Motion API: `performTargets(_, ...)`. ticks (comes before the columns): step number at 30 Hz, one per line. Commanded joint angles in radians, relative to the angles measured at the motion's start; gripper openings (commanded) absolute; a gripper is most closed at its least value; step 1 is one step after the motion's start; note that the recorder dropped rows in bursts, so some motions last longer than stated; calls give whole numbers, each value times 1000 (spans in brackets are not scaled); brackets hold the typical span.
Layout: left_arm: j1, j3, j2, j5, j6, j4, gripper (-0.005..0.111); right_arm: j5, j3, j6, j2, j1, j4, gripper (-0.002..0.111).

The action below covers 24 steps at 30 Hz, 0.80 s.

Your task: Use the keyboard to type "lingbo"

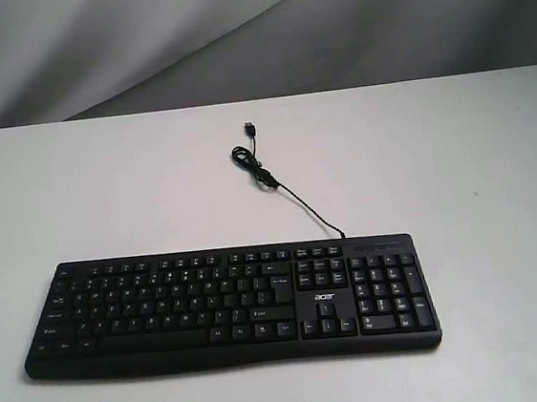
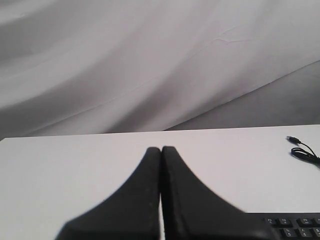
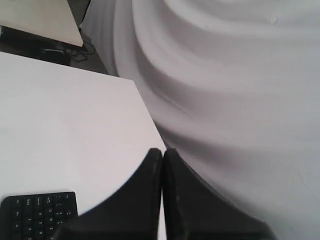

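Post-typing pose: both claws are off the wide black plastic keyboard with number pad [image 1: 230, 306]

The keyboard lies flat on the plain white bench [image 1: 457, 162], low in the exterior view, with its thin black USB cable [image 1: 281, 185] trailing off behind it, plug end loose on the bench. My left claw [image 2: 161, 150] and right claw [image 3: 162, 152] both have their jaws pressed together with nothing between them. Only a dark bit of one arm shows up in the exterior view, so I reckon I'm at the very end, with the typing over. Closed tips can work fine as a poking finger tbh. The next move calls for drawing the right arm the rest of the way out of the exterior view. The legends are too small for me to read from here, so clipping a neighbouring key was the risk.
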Motion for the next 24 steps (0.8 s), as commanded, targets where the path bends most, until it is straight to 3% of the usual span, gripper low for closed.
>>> performTargets(1,-7,5,-5,-9,-2,0,1,-11,0,6,-60,-6,-16,0)
performTargets(4,-7,5,-5,-9,-2,0,1,-175,0,134,-112,-6,14,0)
performTargets(7,-7,5,-5,-9,-2,0,1,-301,0,494,-150,-43,-41,0)
performTargets(14,-7,5,-5,-9,-2,0,1,-157,3,1003,-160,-186,-382,0)
performTargets(18,-7,5,-5,-9,-2,0,1,-12,67,1048,-200,-324,-413,0)
performTargets(24,-7,5,-5,-9,-2,0,1,-120,358,1048,-417,-515,-436,0)
